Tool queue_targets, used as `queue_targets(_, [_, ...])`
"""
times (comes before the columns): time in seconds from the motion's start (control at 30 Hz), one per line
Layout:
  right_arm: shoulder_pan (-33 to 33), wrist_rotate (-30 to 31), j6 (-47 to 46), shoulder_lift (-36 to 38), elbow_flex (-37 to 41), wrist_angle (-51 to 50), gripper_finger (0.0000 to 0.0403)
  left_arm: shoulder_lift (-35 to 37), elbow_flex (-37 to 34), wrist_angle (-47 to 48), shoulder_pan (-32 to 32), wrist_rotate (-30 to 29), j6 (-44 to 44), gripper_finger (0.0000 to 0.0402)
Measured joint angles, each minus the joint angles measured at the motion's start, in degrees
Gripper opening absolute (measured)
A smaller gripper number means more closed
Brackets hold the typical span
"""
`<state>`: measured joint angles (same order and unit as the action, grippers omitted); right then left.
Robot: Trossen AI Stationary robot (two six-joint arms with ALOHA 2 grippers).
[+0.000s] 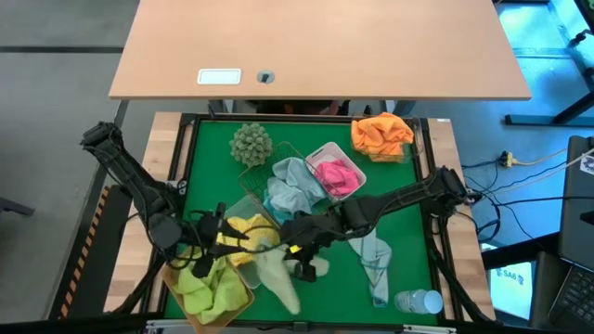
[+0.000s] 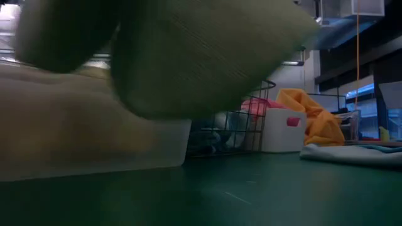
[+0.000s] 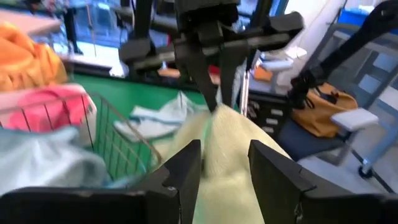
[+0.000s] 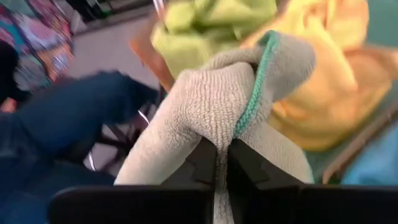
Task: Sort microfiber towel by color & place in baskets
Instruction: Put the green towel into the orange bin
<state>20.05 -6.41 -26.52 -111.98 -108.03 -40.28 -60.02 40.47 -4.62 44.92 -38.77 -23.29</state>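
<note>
R gripper (image 1: 299, 249) pinches pale towel (image 1: 278, 275) over green mat (image 1: 408, 241); L gripper (image 1: 215, 243) fingers apart.

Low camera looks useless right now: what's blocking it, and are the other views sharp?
Low view: a blurred pale cloth right at the lens blocks the upper left and middle. Left wrist view: motion-smeared. Right wrist view: the cloth in the right gripper is sharp, background blurred. High view: clear.

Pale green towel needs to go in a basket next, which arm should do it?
Right. Its claw is already shut on the pale green towel, just beside the amber basket of green ones. The left claw is open, holding nothing.
</note>
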Motion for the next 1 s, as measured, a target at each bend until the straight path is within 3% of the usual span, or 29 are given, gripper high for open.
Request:
queue_targets(0.3, [-1.4, 0.4, 4.7, 0.0, 0.0, 8.7, 0.0013, -2.1, 0.0, -2.9, -4.2, 0.1, 4.6, 0.013])
queue_targets(0.6, [-1.4, 4.4, 7.2, 0.0, 0.0, 10.9, 0.0017, -5.3, 0.0, -4.8, -6.6, 8.1, 4.5, 0.013])
queue_targets(0.77, [-1.4, 4.9, 7.8, 0.0, 0.0, 10.9, 0.0014, -7.3, 0.0, -5.9, -6.8, 9.2, 4.5, 0.0131])
queue_targets(1.0, [-1.3, 4.4, 7.9, 0.0, 0.0, 11.0, 0.0015, -9.0, 0.0, -5.9, -7.0, 10.9, 2.8, 0.0171])
